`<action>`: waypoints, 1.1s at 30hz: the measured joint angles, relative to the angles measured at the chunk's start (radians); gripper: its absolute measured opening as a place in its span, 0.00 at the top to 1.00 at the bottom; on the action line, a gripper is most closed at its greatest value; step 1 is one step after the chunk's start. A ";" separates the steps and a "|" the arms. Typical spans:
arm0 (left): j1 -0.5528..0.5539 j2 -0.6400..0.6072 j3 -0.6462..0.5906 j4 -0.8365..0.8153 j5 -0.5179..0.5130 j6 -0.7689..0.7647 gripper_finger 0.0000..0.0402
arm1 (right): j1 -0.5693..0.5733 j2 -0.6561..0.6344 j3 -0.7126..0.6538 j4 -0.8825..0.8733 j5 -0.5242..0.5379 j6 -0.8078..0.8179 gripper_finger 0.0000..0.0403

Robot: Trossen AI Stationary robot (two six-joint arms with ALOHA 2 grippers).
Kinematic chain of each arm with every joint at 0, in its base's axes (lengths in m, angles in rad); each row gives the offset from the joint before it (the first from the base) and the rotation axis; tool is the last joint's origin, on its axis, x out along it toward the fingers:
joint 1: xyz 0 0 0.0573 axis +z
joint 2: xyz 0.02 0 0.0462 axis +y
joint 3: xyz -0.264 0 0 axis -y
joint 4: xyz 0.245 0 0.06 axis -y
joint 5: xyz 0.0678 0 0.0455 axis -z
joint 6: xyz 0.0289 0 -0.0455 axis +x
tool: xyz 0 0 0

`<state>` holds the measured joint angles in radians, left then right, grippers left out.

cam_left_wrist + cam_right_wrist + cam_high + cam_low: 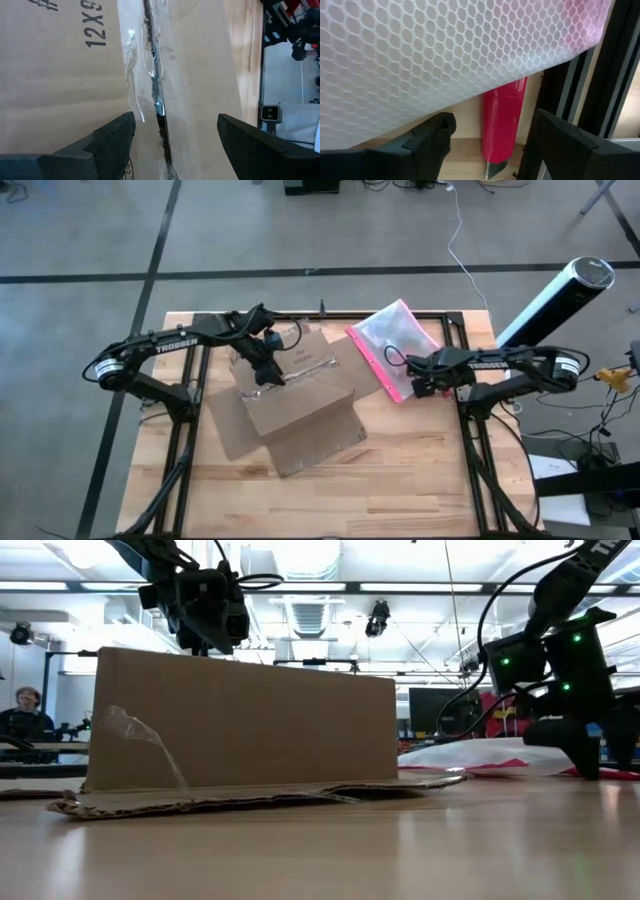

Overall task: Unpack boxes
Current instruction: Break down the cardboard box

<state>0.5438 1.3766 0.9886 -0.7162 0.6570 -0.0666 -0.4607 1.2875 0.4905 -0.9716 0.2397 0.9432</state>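
The brown cardboard box [298, 402] stands on the table with its lower flaps [250, 798] spread flat on the wood. Clear tape runs along its top seam [156, 95], which is slit open. My left gripper [175, 145] hovers open just above the box top [265, 365], one finger on each side of the seam. To the right lies a translucent zip pouch [390, 340] with a pink edge. My right gripper [418, 380] is open and low at the pouch's right end, with a red box cutter between its fingers. My right gripper's open fingers [432, 135] stand on either side of the red box cutter [504, 107], coming in low from the table's right side. I cannot tell whether they touch it.
Black frame rails [470, 410] run along the table's sides and back. A white and black cylinder [555, 295] stands off the table's right. A loose strip of tape [145, 740] hangs on the box's near wall. A person [25, 710] sits far behind. Bare wood lies along the near edge.
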 joint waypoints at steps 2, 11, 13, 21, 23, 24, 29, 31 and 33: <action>0.000 0.000 0.000 0.000 0.001 0.000 0.31 | -0.008 -0.001 -0.003 0.013 -0.015 -0.016 0.33; 0.000 0.000 0.000 0.015 0.003 0.005 0.31 | -0.013 0.003 0.030 0.052 -0.140 -0.084 0.44; 0.000 0.000 0.000 0.022 0.003 0.005 0.31 | -0.013 0.004 0.046 0.088 -0.236 -0.089 0.47; 0.000 0.000 0.001 0.040 0.003 0.005 0.31 | 0.007 0.005 0.057 0.298 -0.489 -0.088 0.55; 0.000 0.000 0.001 0.041 0.004 0.005 0.31 | 0.015 0.005 0.066 0.295 -0.485 -0.080 0.55; 0.000 0.000 0.001 0.041 0.004 0.005 0.31 | 0.022 0.005 0.073 0.295 -0.483 -0.081 0.55; -0.001 0.000 0.001 0.043 0.006 0.005 0.31 | 0.027 -0.001 0.103 0.293 -0.455 -0.085 0.55; -0.002 0.000 0.001 0.043 0.006 0.005 0.31 | 0.027 -0.002 0.112 0.282 -0.428 -0.070 0.55; -0.002 0.000 0.001 0.043 0.007 0.005 0.31 | 0.026 -0.004 0.120 0.272 -0.405 -0.059 0.55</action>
<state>0.5419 1.3762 0.9897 -0.6731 0.6636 -0.0616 -0.4343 1.2838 0.6102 -0.6995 -0.1652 0.8839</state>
